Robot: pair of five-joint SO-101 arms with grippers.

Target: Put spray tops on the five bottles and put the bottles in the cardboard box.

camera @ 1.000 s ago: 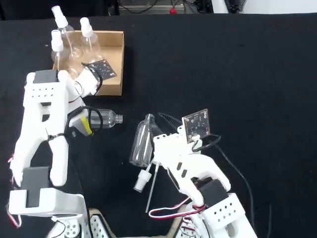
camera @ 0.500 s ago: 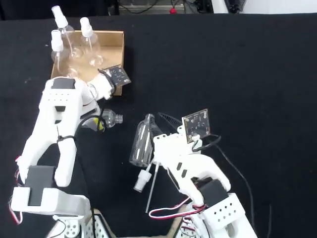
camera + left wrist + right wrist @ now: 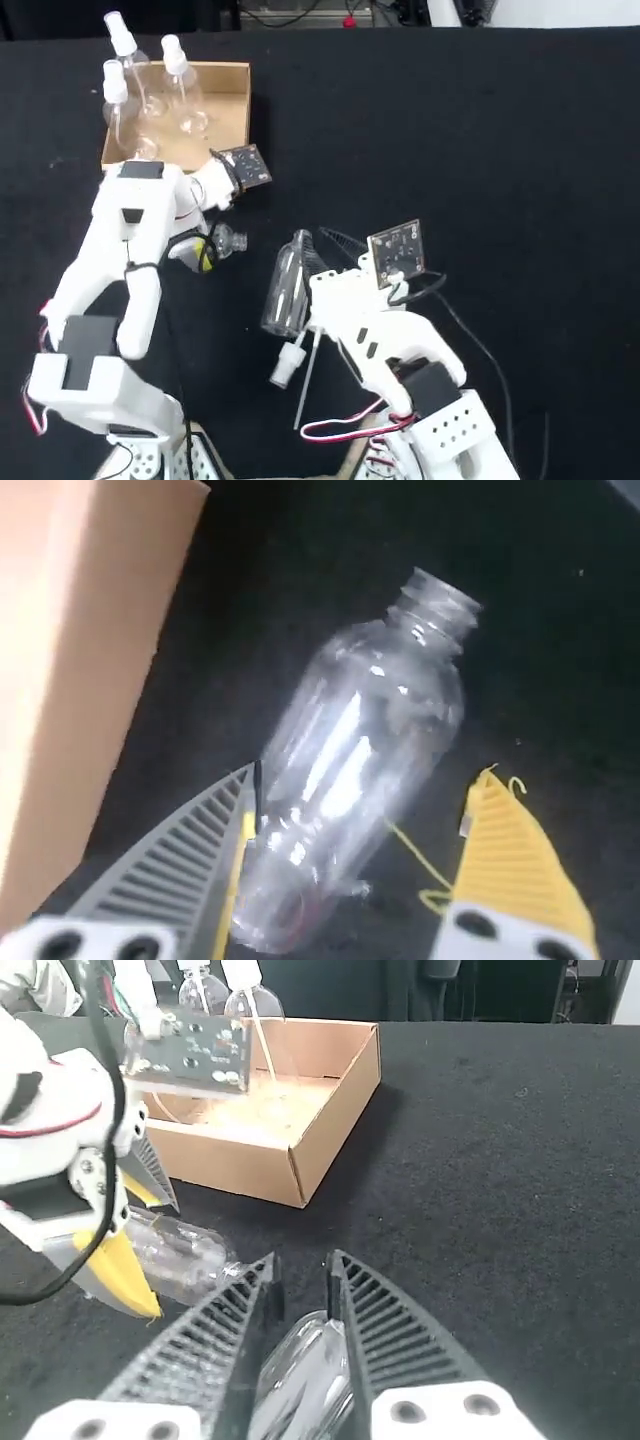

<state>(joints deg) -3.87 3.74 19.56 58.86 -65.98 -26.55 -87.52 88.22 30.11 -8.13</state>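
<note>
Table (image 3: 500, 150): left pincer (image 3: 368, 772) straddles bottle (image 3: 395, 685); right pincer (image 3: 300, 1258) empty, near second bottle (image 3: 283, 290).

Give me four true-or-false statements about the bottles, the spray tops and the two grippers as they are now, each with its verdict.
1. Three capped bottles stand in the cardboard box. True.
2. The uncapped bottle between the fingers of the left gripper carries a spray top. False: its neck is bare, and it lies on its side beside the box.
3. The right gripper holds no bottle. True.
4. The loose spray top lies inside the box. False: it lies on the black table near the right arm, with its tube attached.
</note>
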